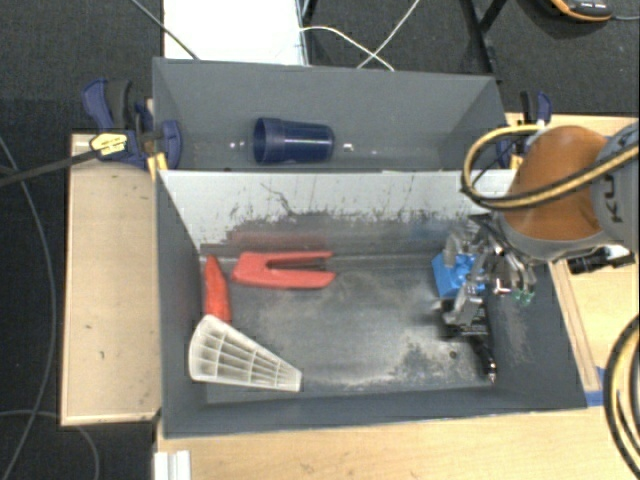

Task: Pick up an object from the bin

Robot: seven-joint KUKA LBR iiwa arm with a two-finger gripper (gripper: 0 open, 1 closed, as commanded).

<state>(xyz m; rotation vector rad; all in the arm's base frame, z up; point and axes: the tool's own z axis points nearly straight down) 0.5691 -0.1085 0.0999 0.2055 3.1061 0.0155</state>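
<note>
My gripper [472, 316] hangs low over the right end of the bin floor, close to the right wall. A small bright blue thing [450, 273] sits right against the gripper's upper left side; whether it is gripped or only lies beside it is not clear. A dark, thin piece [486, 358] reaches from the gripper down toward the front right corner. The floor under the gripper looks bare and scuffed.
A red tong-like tool [283, 269] lies at the back left of the floor, with a red-orange handle [216, 290] along the left wall. A white ribbed wedge [240, 358] rests in the front left corner. A dark blue cup [291, 140] lies on its side by the back wall.
</note>
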